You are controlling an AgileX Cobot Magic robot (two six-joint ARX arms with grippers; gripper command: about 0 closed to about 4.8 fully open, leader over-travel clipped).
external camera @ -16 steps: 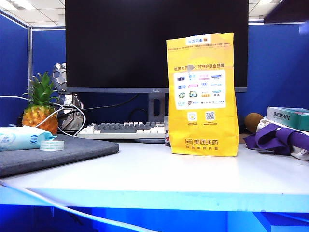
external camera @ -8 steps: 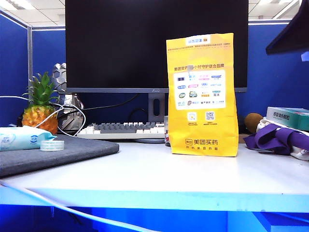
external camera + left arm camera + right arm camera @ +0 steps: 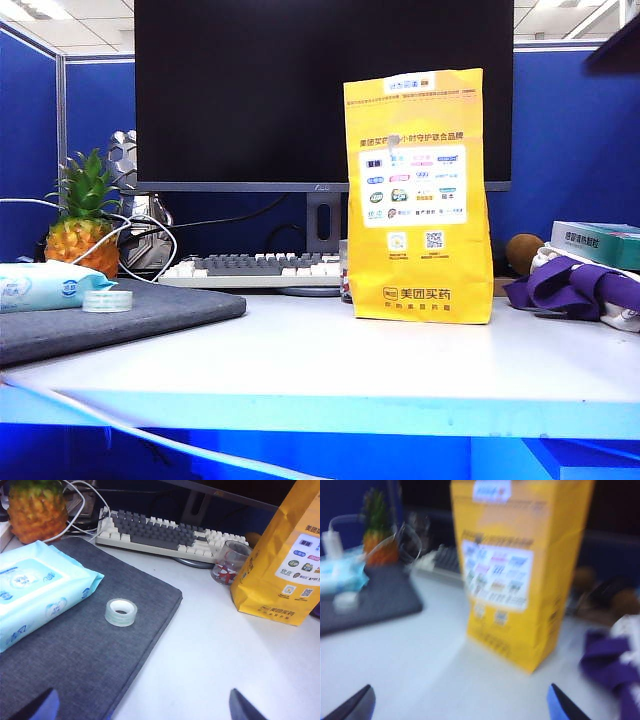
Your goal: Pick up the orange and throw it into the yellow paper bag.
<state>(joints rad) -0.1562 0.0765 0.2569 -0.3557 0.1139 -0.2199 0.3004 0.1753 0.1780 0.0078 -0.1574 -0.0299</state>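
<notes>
The yellow paper bag (image 3: 418, 195) stands upright on the white desk in front of the monitor, its white logo panel facing the camera; it also shows as a bag (image 3: 282, 560) in the left wrist view and a blurred bag (image 3: 517, 570) in the right wrist view. The orange is out of view. My left gripper (image 3: 142, 707) hangs open over the edge of the grey mat, nothing between its fingertips (image 3: 40, 706). My right gripper (image 3: 460, 705) is open above bare desk in front of the bag, empty. A dark part of the right arm (image 3: 618, 50) shows in the exterior view's upper right corner.
On the grey mat (image 3: 75, 655) lie a wet-wipes pack (image 3: 35, 587) and a tape roll (image 3: 120, 612). A small pineapple (image 3: 82, 225) and cables sit at the left, a keyboard (image 3: 255, 267) and a glass (image 3: 227, 565) behind. Purple cloth (image 3: 575, 285), a brown ball (image 3: 523, 252) and a box (image 3: 600, 242) are on the right.
The dark part of the right arm at the exterior view's upper right corner dipped lower, then drew back toward the right edge. The bag and the desk items have not moved.
</notes>
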